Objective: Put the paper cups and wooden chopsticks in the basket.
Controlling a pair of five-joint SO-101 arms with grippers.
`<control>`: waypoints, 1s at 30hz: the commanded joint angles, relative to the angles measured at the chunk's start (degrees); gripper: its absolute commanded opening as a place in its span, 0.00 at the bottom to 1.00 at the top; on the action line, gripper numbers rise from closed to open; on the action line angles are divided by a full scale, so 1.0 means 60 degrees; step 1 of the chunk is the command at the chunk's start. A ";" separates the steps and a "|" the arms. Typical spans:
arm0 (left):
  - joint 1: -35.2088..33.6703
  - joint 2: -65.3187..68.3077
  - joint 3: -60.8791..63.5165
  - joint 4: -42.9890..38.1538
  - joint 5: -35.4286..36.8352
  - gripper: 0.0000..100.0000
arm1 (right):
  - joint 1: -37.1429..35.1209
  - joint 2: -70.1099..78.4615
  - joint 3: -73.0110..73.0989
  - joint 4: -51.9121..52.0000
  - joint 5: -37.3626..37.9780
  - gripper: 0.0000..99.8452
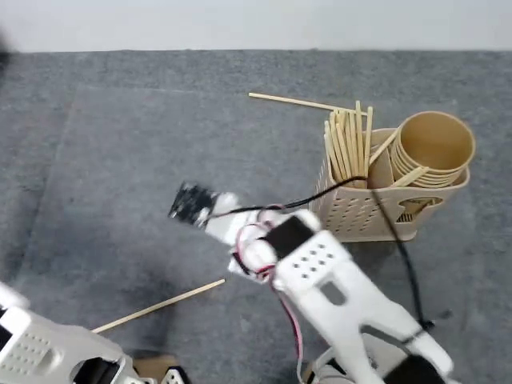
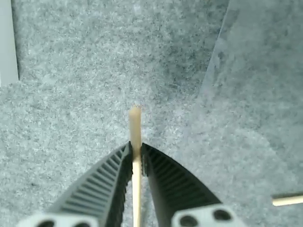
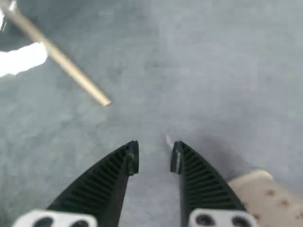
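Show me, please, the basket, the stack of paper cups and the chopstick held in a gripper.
basket (image 1: 354, 216): high view, on its perforated front wall.
stack of paper cups (image 1: 436, 144): high view, inside the top cup.
held chopstick (image 2: 135, 124): left wrist view, on the shaft near its free tip.

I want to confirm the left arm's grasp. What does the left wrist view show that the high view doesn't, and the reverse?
Left wrist view adds: the left gripper shut on a held chopstick, its tip poking past the fingertips.
High view adds: the basket holding stacked paper cups and a chopstick bundle, a loose chopstick behind it, and the right arm mid-table.
Both: the grey mat. In the high view, a long stick jutting from under the left arm is probably the held one.
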 commanded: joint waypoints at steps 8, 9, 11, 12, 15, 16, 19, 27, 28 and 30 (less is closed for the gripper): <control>-0.0015 -0.0571 -0.0418 0.0029 -0.0044 0.01 | -0.2088 0.1941 -0.0601 -0.1004 0.0381 0.30; -0.0015 -0.0571 -0.0418 0.0029 -0.0044 0.01 | -0.2264 0.2088 -0.0601 -0.1209 0.0381 0.30; -0.0015 -0.0571 -0.0418 0.0029 -0.0044 0.01 | -0.2601 0.2396 -0.0601 -0.1692 0.0396 0.30; -0.0029 -0.0571 -0.0418 0.0029 -0.0044 0.01 | -0.2747 0.2542 -0.0601 -0.1897 0.0396 0.30; -0.0132 -0.0571 -0.0418 0.0029 -0.0044 0.01 | -0.2982 0.3026 -0.0689 -0.2440 0.0396 0.30; -0.0147 -0.0571 -0.0418 0.0029 -0.0044 0.01 | -0.3055 0.3201 -0.0821 -0.2498 0.0396 0.30; -0.0176 -0.0571 -0.0418 0.0029 -0.0044 0.01 | -0.3231 0.3861 -0.1363 -0.2498 0.0396 0.30; -0.0176 -0.0571 -0.0418 -0.0015 -0.0044 0.01 | -0.3846 0.5516 -0.2960 -0.1985 0.0396 0.30; -0.0176 -0.0571 -0.0418 -0.0015 -0.0044 0.01 | -0.3861 0.5692 -0.3165 -0.1897 0.0396 0.30; -0.0176 -0.0571 -0.0418 -0.0015 -0.0044 0.01 | -0.3861 0.6044 -0.3516 -0.1853 0.0396 0.30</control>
